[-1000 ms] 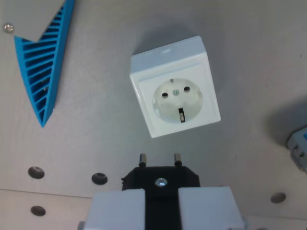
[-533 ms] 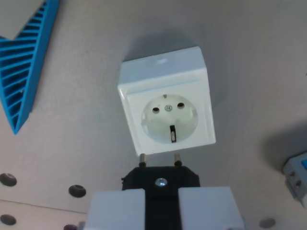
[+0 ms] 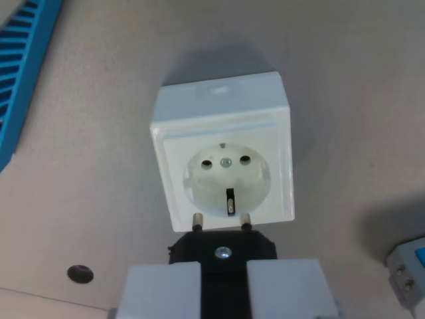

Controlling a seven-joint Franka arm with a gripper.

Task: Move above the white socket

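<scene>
Between the two pale fingers (image 3: 163, 289) at the bottom of the wrist view sits a black plug (image 3: 222, 249), clamped there by the gripper (image 3: 222, 292) with its two metal pins (image 3: 197, 220) pointing up the picture, away from the camera. That grip keeps the pins leading, so whatever the plug meets, it meets pin-first. The white socket (image 3: 222, 149) lies on the grey board (image 3: 345, 100), near the middle of the view, its round recess facing the camera and slightly turned, so its two holes are not quite square to the pins. The pin tips overlap the socket's lower rim, which I read as the plug hovering near that edge and not yet centred over the recess. A blue ribbed part (image 3: 23, 63) lies well apart at the wrist view's left, a grey-and-blue piece (image 3: 408, 269) at the lower right, and a hole (image 3: 80, 273) marks the board below.
</scene>
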